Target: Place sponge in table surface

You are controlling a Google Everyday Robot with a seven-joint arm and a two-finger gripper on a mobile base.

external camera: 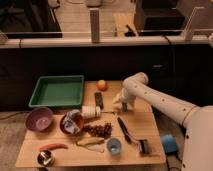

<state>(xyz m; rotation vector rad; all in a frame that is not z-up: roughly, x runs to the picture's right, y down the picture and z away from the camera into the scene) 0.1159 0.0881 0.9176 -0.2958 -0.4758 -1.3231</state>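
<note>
The sponge is a small pale yellow block right at my gripper, on its left side, just over the right rear part of the table surface. Whether the sponge rests on the wood or hangs in the gripper does not show. The arm reaches in from the right, with the gripper pointing down. The orange fruit lies a little to the left and behind.
A green tray stands at the back left. A black remote, white cup, red bowl, purple bowl, grapes, brush and blue cup crowd the middle. A blue block sits off the right edge.
</note>
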